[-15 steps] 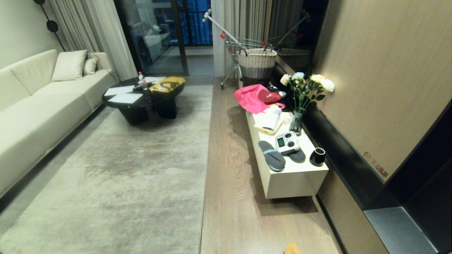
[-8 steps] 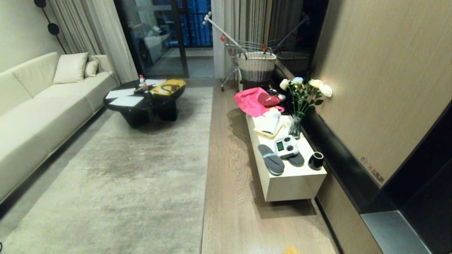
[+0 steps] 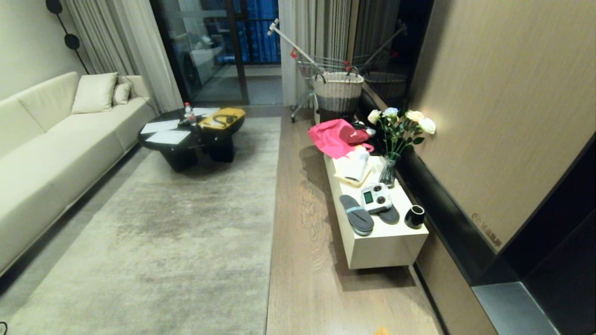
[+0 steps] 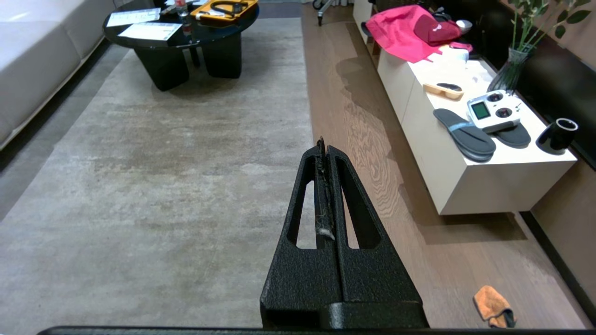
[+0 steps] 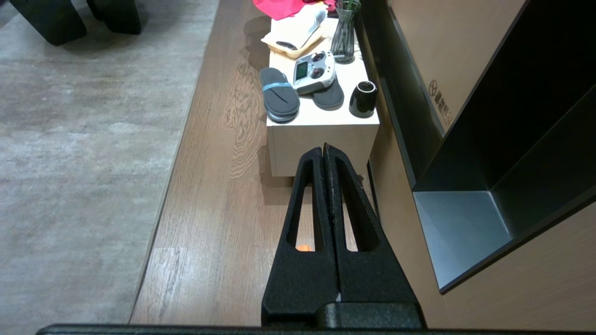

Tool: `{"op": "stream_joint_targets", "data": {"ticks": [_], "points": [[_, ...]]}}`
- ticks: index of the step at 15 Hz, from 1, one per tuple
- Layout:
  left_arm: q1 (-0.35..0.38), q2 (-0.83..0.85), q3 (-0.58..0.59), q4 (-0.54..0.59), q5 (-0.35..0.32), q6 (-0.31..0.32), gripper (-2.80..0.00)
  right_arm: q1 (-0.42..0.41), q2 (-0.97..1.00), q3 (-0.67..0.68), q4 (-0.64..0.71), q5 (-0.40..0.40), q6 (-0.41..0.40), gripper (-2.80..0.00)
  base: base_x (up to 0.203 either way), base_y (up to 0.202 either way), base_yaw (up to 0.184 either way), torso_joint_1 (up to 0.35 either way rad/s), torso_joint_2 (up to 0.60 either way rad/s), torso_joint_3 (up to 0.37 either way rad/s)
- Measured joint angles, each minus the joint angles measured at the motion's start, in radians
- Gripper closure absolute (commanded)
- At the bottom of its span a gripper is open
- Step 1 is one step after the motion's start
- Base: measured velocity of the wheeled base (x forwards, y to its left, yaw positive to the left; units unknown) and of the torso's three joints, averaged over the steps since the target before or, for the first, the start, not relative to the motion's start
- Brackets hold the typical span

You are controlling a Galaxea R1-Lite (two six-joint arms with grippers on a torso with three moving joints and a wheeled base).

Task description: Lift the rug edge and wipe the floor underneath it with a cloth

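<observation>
- Living-room floor [image 3: 302, 260] fills the scene: wood-grain planks running as a strip away from the robot, with the big pale rug lying to the left of it.
- Both arms hang parked and low, neither showing in the head view; each wrist camera looks out along its own fingers.
- Left gripper [image 4: 323, 149]: fingers pressed flat together, nothing between them but a wisp of fluff.
- Right gripper [image 5: 324, 150]: fingers pressed together too, holding nothing.
- Now the cloth [image 4: 493, 305], a small orange-tan rag, lies crumpled on bare planks, low and off to the right of the left gripper, close in by the robot's base.
- From the right gripper's side only a sliver of orange [image 5: 303, 248] peeps through a slot in the finger, so the rag sits almost directly beneath that hand. The right arm looks the nearer one for the pickup.
- Rug edge [image 3: 274, 218] runs as one straight line away from the robot, its long axis parallel to the planks, lying flat, just under and ahead of the left gripper's tips.
- So the split suggests itself: left hand for the rug border, right hand for the rag.
- White low cabinet [image 3: 377, 232] with slippers stands ahead of the right gripper, well apart from the rag.
- Nothing lifted, nothing wiped yet.
</observation>
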Motion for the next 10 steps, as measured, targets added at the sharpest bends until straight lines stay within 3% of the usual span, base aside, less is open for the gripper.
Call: {"op": "stream_joint_targets", "data": {"ticks": [6, 10], "points": [[0.000, 0.000, 0.000, 0.000, 0.000, 0.000, 0.00, 0.000, 0.000, 0.000, 0.000, 0.000, 0.000, 0.00, 0.000, 0.000, 0.000, 0.118, -0.26, -0.141], [0.000, 0.000, 0.000, 0.000, 0.000, 0.000, 0.00, 0.000, 0.000, 0.000, 0.000, 0.001, 0.005, 0.00, 0.000, 0.000, 0.000, 0.000, 0.00, 0.000]]}}
